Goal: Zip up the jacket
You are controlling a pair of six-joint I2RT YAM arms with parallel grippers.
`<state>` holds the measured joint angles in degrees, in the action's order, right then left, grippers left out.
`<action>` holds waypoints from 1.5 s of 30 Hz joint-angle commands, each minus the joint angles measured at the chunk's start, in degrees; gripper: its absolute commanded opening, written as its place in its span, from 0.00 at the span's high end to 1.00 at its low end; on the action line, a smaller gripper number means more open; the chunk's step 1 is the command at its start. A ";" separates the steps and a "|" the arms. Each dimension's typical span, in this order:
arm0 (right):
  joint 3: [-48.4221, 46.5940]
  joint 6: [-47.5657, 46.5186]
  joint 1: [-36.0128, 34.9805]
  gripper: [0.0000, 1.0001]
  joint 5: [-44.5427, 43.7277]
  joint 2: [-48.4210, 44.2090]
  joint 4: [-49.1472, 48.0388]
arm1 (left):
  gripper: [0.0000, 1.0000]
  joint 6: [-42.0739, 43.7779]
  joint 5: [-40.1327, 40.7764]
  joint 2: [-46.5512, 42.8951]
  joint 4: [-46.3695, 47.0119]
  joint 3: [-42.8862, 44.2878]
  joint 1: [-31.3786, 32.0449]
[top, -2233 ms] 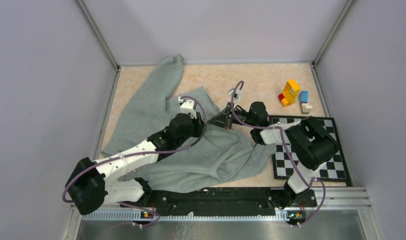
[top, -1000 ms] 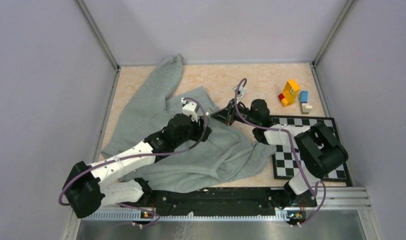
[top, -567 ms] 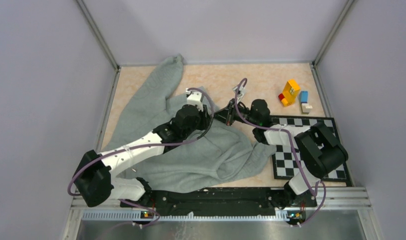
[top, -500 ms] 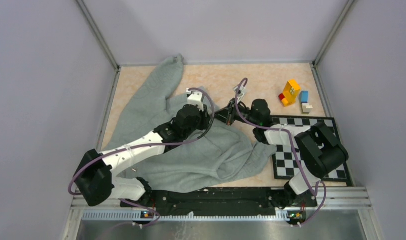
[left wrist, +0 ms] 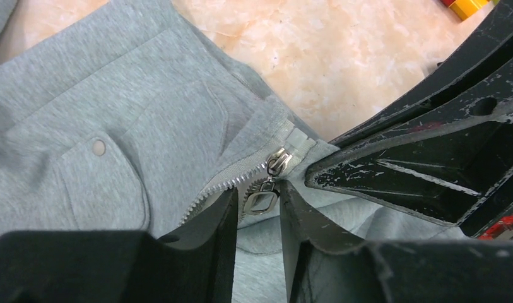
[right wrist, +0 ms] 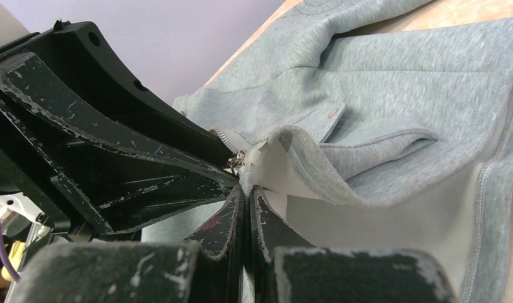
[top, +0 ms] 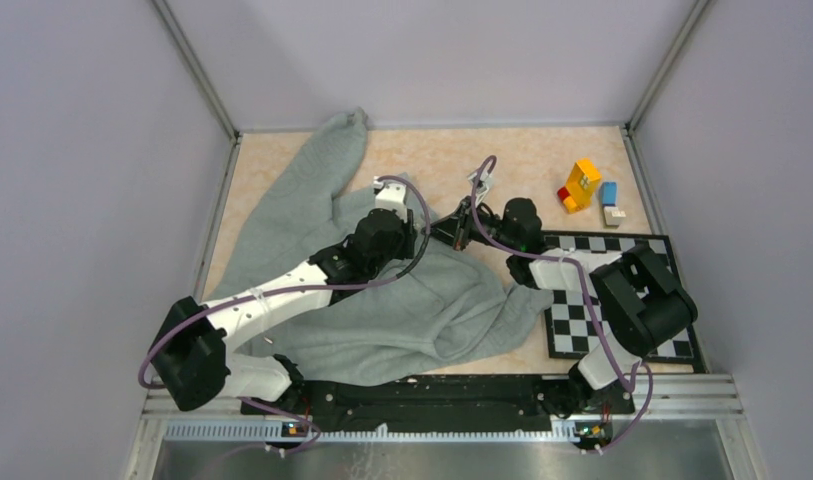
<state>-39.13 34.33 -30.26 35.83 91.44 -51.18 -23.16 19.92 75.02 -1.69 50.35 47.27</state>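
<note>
The light grey jacket [top: 382, 320] lies rumpled across the table's left and middle, also seen in the left wrist view [left wrist: 115, 113] and right wrist view [right wrist: 399, 95]. Its zipper's silver slider [left wrist: 277, 161] sits at the end of the teeth, with the ring pull [left wrist: 261, 201] hanging below it. My left gripper [left wrist: 259, 208] is narrowly open, one finger on each side of the pull; from above it is at the jacket's far edge [top: 420, 232]. My right gripper [right wrist: 247, 189] is shut on the jacket's white-lined edge right beside the slider [top: 452, 232].
A black and white chessboard [top: 672, 335] lies at the right under the right arm. A yellow and red block toy [top: 580, 186] and a blue and white block [top: 611, 202] stand at the far right. Walls close in the table's left, far and right sides.
My left gripper has moved slightly toward the jacket's far edge and is now at the zipper pull. The right gripper has kept its hold and barely moved in the last second.
</note>
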 commanded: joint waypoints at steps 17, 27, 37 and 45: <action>-1.39 -0.34 -0.24 1.00 -0.08 -1.89 -4.50 | 0.83 4.60 1.33 0.97 2.53 1.18 0.11; 0.68 -1.51 -0.01 1.00 -6.99 -4.98 -2.54 | 1.00 5.37 -5.19 -2.74 -5.79 -2.35 -0.31; 0.39 -3.44 0.55 1.00 -6.25 -7.02 -2.07 | 1.00 4.61 -6.41 -6.85 -11.93 -6.17 -2.25; 0.14 -2.99 0.54 1.00 -3.09 -6.17 -2.70 | 0.35 -1.12 -18.08 -11.97 -0.08 -6.43 -2.91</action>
<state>-37.17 31.81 -30.46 31.38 86.98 -49.84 -19.81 7.14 66.02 -11.35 44.05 44.86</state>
